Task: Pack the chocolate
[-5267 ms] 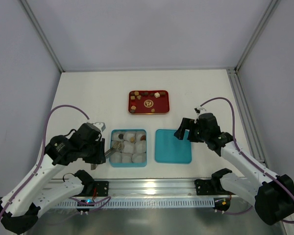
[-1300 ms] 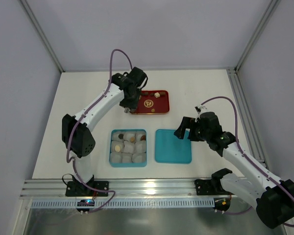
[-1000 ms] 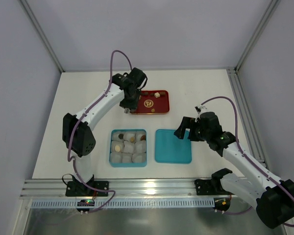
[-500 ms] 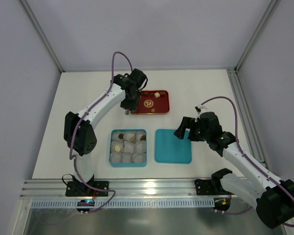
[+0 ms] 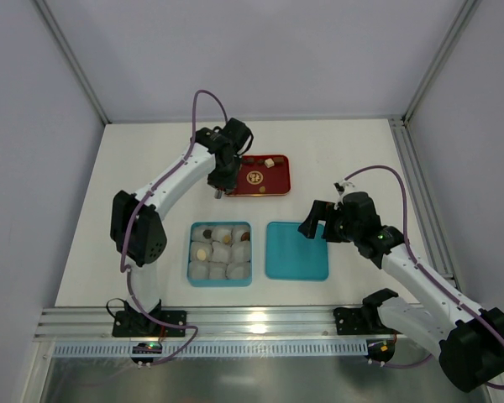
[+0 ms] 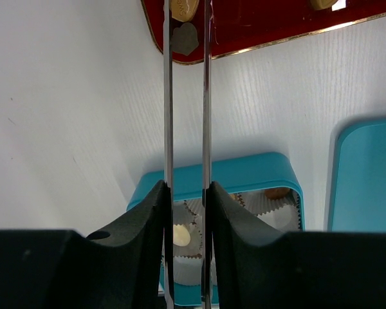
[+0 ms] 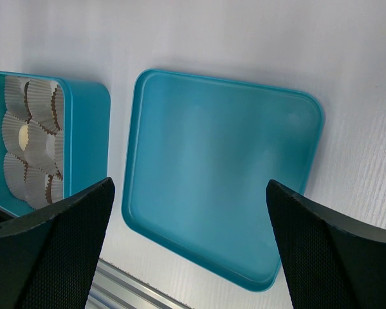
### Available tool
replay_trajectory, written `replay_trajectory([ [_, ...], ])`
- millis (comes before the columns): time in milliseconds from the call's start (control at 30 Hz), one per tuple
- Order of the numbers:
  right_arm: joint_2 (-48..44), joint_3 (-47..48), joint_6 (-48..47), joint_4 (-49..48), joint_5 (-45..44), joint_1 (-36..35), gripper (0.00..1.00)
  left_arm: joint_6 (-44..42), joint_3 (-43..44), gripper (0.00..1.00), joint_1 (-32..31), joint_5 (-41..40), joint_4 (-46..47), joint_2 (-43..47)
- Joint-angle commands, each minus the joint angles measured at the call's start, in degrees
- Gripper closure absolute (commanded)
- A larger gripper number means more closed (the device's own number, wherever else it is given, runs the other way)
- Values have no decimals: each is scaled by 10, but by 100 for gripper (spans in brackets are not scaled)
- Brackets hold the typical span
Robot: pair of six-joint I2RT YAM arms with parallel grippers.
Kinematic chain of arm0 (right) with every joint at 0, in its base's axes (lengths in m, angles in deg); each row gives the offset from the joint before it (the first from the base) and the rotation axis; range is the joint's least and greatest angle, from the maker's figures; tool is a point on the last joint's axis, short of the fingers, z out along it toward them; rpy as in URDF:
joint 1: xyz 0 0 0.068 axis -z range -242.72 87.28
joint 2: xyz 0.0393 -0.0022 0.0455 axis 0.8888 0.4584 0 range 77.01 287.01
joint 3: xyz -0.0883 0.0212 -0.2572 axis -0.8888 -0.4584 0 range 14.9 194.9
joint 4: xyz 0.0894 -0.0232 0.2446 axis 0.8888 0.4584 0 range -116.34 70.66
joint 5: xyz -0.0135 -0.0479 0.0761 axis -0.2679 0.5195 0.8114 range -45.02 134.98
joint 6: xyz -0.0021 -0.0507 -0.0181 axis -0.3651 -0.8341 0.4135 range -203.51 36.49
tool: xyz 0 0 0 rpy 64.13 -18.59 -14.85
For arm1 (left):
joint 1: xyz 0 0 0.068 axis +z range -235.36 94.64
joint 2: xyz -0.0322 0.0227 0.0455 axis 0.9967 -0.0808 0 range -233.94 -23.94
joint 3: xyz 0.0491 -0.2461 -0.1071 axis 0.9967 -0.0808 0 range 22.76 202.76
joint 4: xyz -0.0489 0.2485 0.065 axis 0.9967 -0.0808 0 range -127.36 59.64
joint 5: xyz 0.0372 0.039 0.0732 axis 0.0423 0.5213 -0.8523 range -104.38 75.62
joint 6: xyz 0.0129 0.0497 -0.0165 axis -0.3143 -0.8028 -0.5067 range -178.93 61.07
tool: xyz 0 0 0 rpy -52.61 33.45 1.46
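Left claw [image 5: 217,190]: two thin blades [image 6: 166,129] with a narrow gap between them, over the tray's left near corner. Their tips run out of the wrist view, so I cannot tell whether they pinch anything.
Between the blades: a grey-brown heart piece [image 6: 184,39] and a tan piece [image 6: 183,6], both just inside the tray's rim.
Chocolate [image 5: 269,160]: the rest lies mostly along the tray's far and left edges.
Handling: judged tiny, light, hard and smooth. A piece is likely to squirt sideways from thin blades or scuff under a hard squeeze.
Hold: across a piece's widest flanks, low down, with light pressure, one piece at a time.
Tray [image 5: 273,181]: red, its middle bare.
Box [image 5: 220,283]: teal, nearward of the tray and lined with paper cups [image 7: 31,122]. A few cups hold a piece, most do not.
Lid [image 7: 225,174]: teal, near and right of the tray.
Right claw [image 7: 190,187]: spread wide and empty, hanging above the lid, near and right of the tray.
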Motion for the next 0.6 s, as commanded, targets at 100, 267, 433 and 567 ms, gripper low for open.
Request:
replay_trajectory([
  [100,-6,7,-7,-16,-5,-2,0,-14,15,73,2,2,9,6],
  [267,-5,10,-8,-15,-6,-3,0,-18,41,75,2,-2,3,4],
  [433,-2,10,-8,-17,-7,-2,0,-19,53,76,2,-5,-1,9],
  [567,1,11,-8,-18,-7,-2,0,-21,59,76,2,-7,-6,13],
])
